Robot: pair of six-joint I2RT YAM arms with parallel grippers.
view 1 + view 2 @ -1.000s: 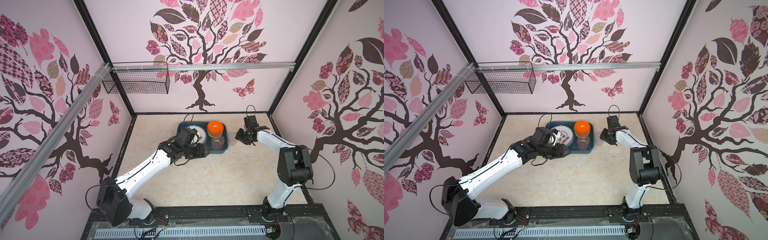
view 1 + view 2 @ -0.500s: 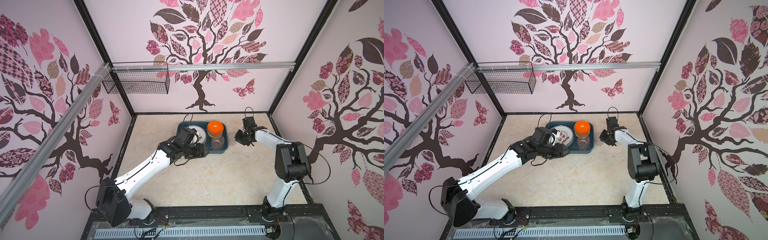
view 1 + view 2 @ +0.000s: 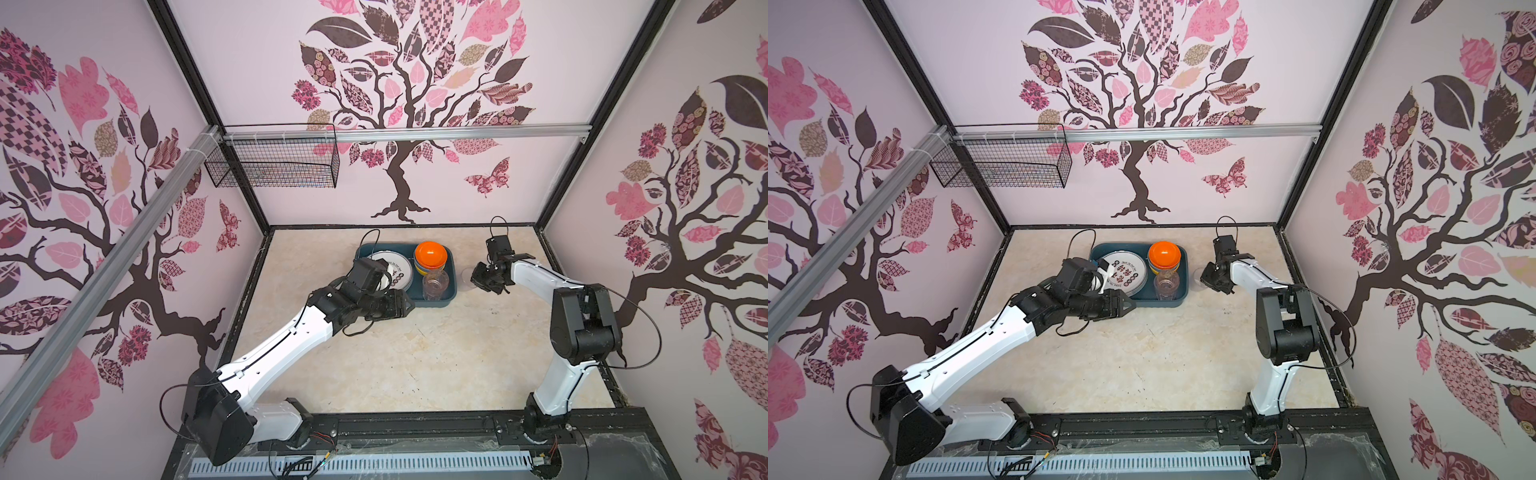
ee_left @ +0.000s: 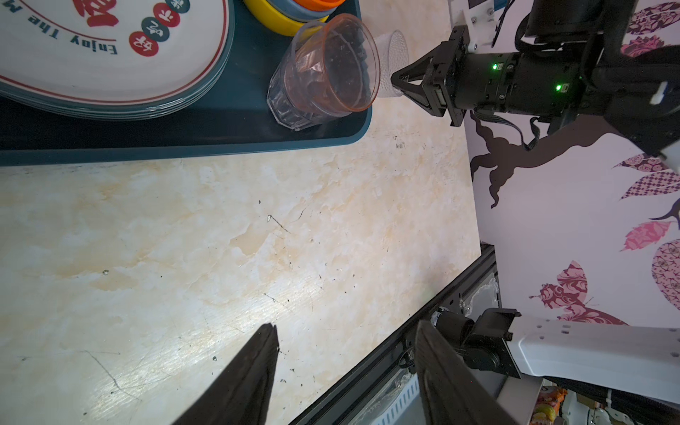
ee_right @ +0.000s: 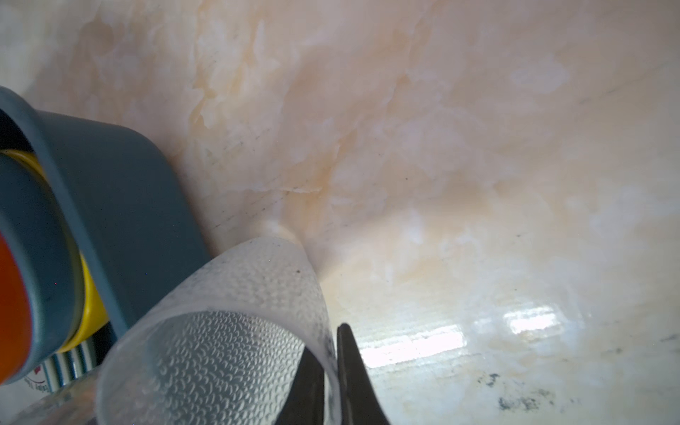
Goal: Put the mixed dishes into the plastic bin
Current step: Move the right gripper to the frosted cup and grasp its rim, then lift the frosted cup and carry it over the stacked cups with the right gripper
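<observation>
You see both arms (image 3: pixel 286 345) in glossy white shells (image 3: pixel 536 277) with bulky black joint housings (image 3: pixel 584 320), thin black cables (image 3: pixel 660 336) looping alongside; the left gripper (image 4: pixel 346 323) ends in tapered black fingers (image 4: pixel 250 371); green lights (image 4: pixel 495 66) dot the right wrist (image 4: pixel 522 79).

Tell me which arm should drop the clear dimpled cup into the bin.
Right. The right gripper is shut on the wall of the clear dimpled cup, beside the teal bin. The left gripper is open, empty, and farther off.

On the round white plate w/ red rim line (image 4: pixel 110 73), lying in the dark teal plastic bin (image 4: pixel 220 141): teal lettering "Enjoy the M…", rest cut off. 4 red & dark round badges w/ white characters, illegible.
</observation>
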